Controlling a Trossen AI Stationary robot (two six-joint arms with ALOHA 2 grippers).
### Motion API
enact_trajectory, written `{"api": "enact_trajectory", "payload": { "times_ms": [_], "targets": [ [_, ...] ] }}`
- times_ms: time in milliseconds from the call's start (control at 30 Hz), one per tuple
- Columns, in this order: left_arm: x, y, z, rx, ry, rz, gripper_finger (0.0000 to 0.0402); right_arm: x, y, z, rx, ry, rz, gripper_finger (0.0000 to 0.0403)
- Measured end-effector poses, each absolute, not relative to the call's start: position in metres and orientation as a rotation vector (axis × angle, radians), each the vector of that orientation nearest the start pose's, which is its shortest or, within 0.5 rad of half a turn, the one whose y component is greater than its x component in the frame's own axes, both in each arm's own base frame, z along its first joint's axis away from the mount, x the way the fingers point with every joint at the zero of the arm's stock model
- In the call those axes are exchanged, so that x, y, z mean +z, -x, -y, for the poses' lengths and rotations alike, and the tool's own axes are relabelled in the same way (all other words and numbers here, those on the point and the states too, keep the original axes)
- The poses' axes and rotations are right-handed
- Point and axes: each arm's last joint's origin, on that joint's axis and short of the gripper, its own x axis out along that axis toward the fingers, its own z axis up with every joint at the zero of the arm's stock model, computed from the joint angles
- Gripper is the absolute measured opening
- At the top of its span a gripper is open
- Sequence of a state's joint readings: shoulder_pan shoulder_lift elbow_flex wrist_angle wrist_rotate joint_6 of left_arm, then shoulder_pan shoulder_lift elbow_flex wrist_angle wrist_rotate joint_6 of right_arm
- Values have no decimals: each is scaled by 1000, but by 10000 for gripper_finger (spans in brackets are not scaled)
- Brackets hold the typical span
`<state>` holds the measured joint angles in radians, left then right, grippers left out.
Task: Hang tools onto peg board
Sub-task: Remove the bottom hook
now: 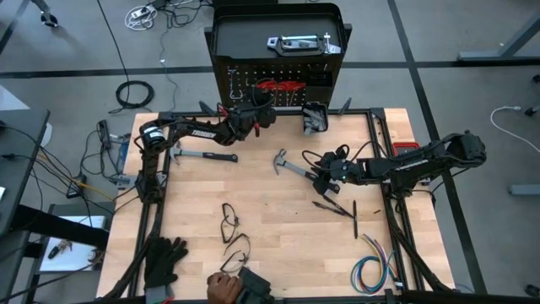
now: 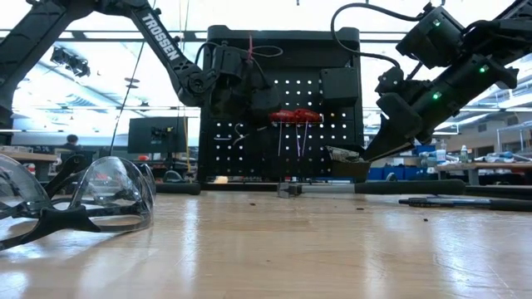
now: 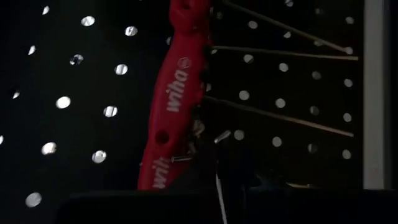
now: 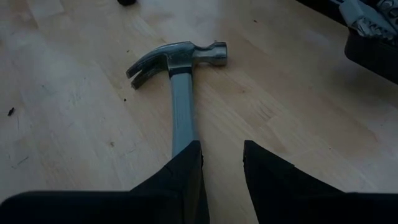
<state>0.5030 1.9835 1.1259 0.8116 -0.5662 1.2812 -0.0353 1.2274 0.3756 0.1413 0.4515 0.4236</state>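
Meanwhile, top centre, the left gripper (image 1: 268, 112), fingers shut and empty, faces red-handled hex keys hung on the peg board (image 1: 253, 38); mid-right, the right gripper hovers over a hammer (image 1: 291, 165) on the surface (image 1: 278, 228), seemingly for pickup.

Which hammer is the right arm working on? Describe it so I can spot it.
Start at the peg board behind the table. In front of it, right of centre, lies a hammer under the right gripper. Like the other hammer at left, its claw head points left.
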Motion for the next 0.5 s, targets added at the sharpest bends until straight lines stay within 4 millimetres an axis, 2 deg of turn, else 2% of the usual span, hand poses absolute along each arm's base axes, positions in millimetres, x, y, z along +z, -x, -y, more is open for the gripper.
{"api": "enact_trajectory", "payload": {
  "times_ms": [233, 500],
  "targets": [
    [195, -364, -217, 888, -1149, -726, 1, 146, -208, 20, -604, -250, -589, 128],
    [196, -370, -204, 937, -1130, -745, 0, 146, -208, 20, -604, -250, -589, 128]
  ]
}}
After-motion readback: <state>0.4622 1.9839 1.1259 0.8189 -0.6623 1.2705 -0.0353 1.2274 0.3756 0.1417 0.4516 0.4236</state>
